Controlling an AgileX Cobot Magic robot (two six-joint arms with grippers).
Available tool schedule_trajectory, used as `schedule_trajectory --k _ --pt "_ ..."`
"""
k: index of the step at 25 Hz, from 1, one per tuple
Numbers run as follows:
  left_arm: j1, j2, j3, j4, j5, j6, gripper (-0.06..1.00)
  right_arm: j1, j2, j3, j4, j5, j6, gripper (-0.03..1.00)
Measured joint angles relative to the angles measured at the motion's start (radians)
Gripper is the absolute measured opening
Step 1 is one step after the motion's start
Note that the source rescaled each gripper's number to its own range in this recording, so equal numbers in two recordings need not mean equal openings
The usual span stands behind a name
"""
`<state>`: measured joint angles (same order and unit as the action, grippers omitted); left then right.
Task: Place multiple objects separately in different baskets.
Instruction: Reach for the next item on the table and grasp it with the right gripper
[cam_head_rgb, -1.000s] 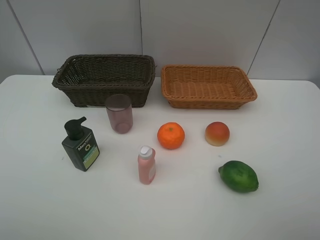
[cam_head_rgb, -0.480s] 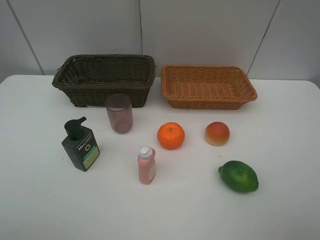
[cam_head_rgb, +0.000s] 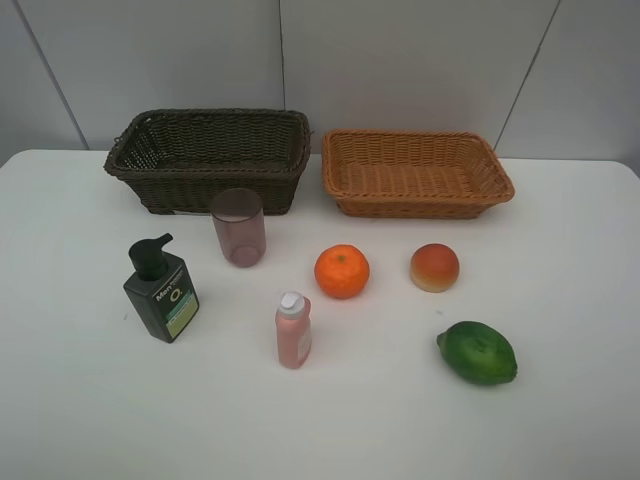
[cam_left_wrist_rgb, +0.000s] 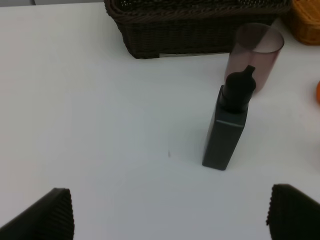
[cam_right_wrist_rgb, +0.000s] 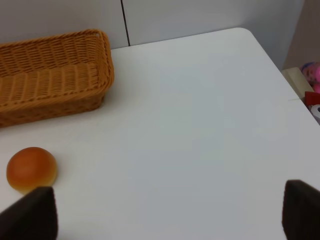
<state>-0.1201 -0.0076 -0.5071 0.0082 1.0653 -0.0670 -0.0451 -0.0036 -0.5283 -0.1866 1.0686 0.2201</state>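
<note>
**Objects:** six, all standing or lying on the white worktop (cam_head_rgb: 80, 400), outside both baskets
- translucent mauve cup (cam_head_rgb: 238, 227): upright, mouth up, just in front of the dark brown basket's front wall, towards its right end
- dark green pump bottle (cam_head_rgb: 160, 290): upright, with a black pump head and a pale label. It sits forward and left of the cup, apart from it
- pink bottle (cam_head_rgb: 293, 331): white cap, upright, forward of the gap between cup and orange, touching neither
- orange (cam_head_rgb: 342, 271): mid-worktop, between cup and peach, clear of both
- red-yellow peach (cam_head_rgb: 434, 267): right of the orange, in front of the light basket
- green fruit (cam_head_rgb: 477, 352): glossy, lying on its side at the front right, well apart from the others

**Baskets:** two, woven, rectangular, side by side at the back of the worktop
- dark brown basket (cam_head_rgb: 205, 172): the deeper one, on the left
- light orange-tan basket (cam_head_rgb: 420, 203): the shallower one, on the right. The near corners are close, and contact cannot be told

**Tools**
- left tool (cam_left_wrist_rgb: 169, 200): fingers wide apart, holding nothing, over bare worktop short of the pump bottle. In the left wrist view the cup stands behind the bottle
- right tool (cam_right_wrist_rgb: 169, 192): fingers wide apart, holding nothing, over bare worktop. In the right wrist view the peach lies close by one finger
</note>
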Motion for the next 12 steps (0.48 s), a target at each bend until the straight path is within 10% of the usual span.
schedule_trajectory --k 12 --pt "0.000 0.000 0.000 0.000 0.000 0.000 1.00 0.000 0.330 -0.120 0.094 -0.001 -0.001 0.93"
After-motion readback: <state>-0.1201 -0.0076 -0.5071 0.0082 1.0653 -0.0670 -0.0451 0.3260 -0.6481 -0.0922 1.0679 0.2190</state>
